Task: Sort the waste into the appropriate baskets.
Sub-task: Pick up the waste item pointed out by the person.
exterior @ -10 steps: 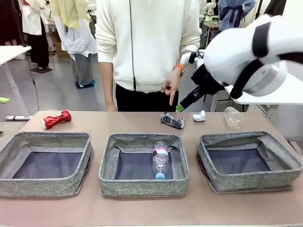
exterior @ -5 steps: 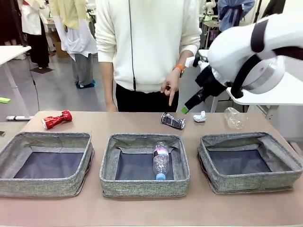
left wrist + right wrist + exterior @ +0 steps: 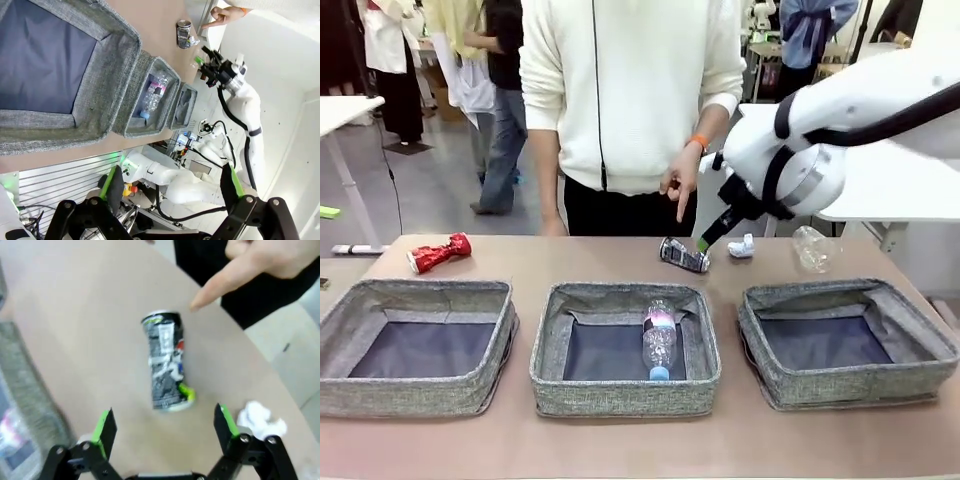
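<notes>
— Anything hard to make out?
— The middle basket (image 3: 625,395) holds the bottle (image 3: 658,340). The clear plastic (image 3: 812,248) at far right is faint.
— Room by the can (image 3: 165,360)?
— Bare bench (image 3: 520,262) around it. The right end effector (image 3: 165,424) is spread wide above it, and the left end effector (image 3: 171,180) gapes too.

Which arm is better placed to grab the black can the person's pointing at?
Right: the right tool, open, hangs just over the crushed black-silver can; the left tool is far off across the baskets.
</notes>
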Controlling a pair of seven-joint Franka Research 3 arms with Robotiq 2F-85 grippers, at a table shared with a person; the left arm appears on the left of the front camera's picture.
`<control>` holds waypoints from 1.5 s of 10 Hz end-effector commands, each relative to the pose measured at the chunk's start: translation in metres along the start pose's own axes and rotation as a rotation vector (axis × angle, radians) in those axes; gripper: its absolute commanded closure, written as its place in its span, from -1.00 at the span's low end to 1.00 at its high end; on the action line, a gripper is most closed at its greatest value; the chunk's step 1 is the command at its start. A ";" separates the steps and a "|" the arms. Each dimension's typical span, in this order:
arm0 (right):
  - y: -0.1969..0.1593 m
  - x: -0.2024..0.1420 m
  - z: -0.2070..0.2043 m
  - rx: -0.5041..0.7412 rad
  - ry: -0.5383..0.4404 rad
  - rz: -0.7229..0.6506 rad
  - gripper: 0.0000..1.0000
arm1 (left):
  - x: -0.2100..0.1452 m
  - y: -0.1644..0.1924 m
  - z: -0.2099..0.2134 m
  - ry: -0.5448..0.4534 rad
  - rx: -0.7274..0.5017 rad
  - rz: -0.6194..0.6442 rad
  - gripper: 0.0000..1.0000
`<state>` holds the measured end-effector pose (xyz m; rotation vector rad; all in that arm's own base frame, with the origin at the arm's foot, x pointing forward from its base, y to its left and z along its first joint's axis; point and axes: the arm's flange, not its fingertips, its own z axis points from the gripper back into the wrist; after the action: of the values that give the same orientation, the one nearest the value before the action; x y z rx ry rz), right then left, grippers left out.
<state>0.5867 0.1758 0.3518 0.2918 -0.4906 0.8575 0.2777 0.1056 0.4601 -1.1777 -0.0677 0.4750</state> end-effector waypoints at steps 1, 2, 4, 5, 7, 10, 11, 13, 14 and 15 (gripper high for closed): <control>-0.020 0.011 -0.039 0.000 -0.059 0.047 -1.00 | -0.003 -0.001 -0.001 0.002 -0.023 -0.005 -1.00; -0.017 0.016 -0.059 0.051 -0.060 0.063 -1.00 | -0.003 -0.001 -0.001 0.002 -0.023 -0.005 -1.00; -0.014 0.017 -0.089 0.034 -0.054 0.049 -1.00 | -0.003 -0.001 -0.001 0.002 -0.023 -0.005 -1.00; -0.013 0.017 -0.095 0.034 -0.048 0.041 -1.00 | -0.003 -0.001 -0.001 0.002 -0.023 -0.005 -1.00; -0.011 0.012 -0.095 0.038 -0.049 0.023 -1.00 | -0.003 -0.001 -0.001 0.002 -0.023 -0.005 -1.00; -0.010 0.009 -0.092 0.044 -0.039 0.021 -1.00 | -0.003 -0.001 -0.001 0.002 -0.023 -0.005 -1.00; -0.010 0.007 -0.091 0.037 -0.043 0.033 -0.49 | -0.003 -0.001 -0.001 0.002 -0.023 -0.005 -1.00; -0.011 0.005 -0.088 0.025 -0.032 0.028 0.71 | -0.003 -0.001 -0.001 0.002 -0.023 -0.005 -1.00; -0.012 0.004 -0.088 0.027 -0.030 0.018 1.00 | -0.003 -0.001 -0.001 0.002 -0.023 -0.005 -1.00; -0.013 0.003 -0.090 0.028 -0.025 0.010 1.00 | -0.003 -0.001 -0.001 0.002 -0.023 -0.005 -1.00</control>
<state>0.6340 0.2102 0.2793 0.3317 -0.5216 0.8913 0.2776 0.1055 0.4603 -1.1777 -0.0681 0.4746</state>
